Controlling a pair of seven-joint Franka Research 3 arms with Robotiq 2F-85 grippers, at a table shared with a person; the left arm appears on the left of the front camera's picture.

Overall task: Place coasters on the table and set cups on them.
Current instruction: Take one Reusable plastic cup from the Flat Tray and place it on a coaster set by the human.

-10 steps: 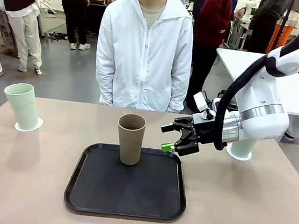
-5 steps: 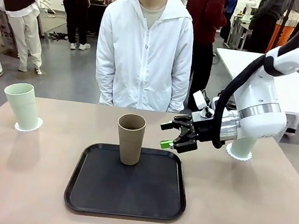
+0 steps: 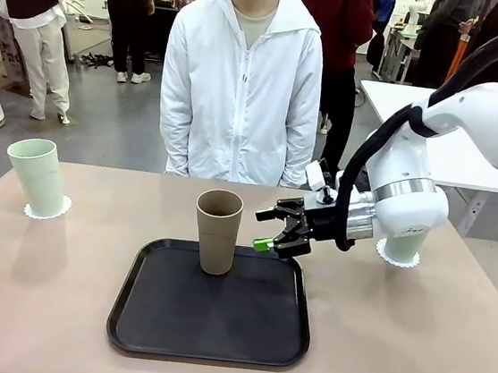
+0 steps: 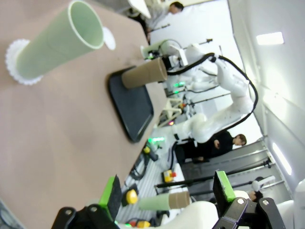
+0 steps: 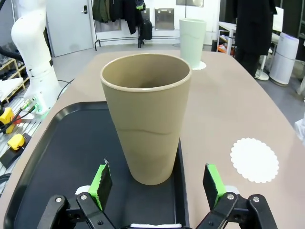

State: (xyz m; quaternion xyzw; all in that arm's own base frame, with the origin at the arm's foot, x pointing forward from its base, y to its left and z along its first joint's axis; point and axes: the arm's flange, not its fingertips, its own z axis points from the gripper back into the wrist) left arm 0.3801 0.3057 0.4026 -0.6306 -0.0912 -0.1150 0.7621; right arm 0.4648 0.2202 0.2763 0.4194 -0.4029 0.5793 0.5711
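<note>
1. Brown-taupe cup [image 3: 217, 231] upright on black tray [image 3: 152, 328], near tray's far edge, about mid-width. Same cup seen close in right wrist view [image 5: 146, 117], standing between the two green pads.
2. Tray near table's [image 3: 410, 349] near edge, roughly centred.
3. Right gripper [image 3: 273, 229] coming in from the right side, level with the cup's upper half, just beside it, not touching. Jaws spread wide, nothing between them. In right wrist view [image 5: 157, 183] fingers flank the cup base with a gap on both sides.
4. Mint green cup [image 3: 38, 177] upright on a scalloped coaster [image 3: 46, 210] near table's far left corner. Same pair in left wrist view: cup [image 4: 59, 43], coaster [image 4: 16, 62].
5. Second mint green cup [image 3: 402, 247] on another coaster [image 3: 398, 256] toward table's far right edge, mostly hidden behind right arm.
6. Third coaster [image 5: 254, 160] lying bare on the table just beside the tray, toward the far edge.
7. Left gripper [image 4: 167, 200] off the table's left edge, clear of everything; jaws released, wide apart, empty.
8. Person in white jacket [image 3: 240, 87] standing at the far edge, hands out of sight.
</note>
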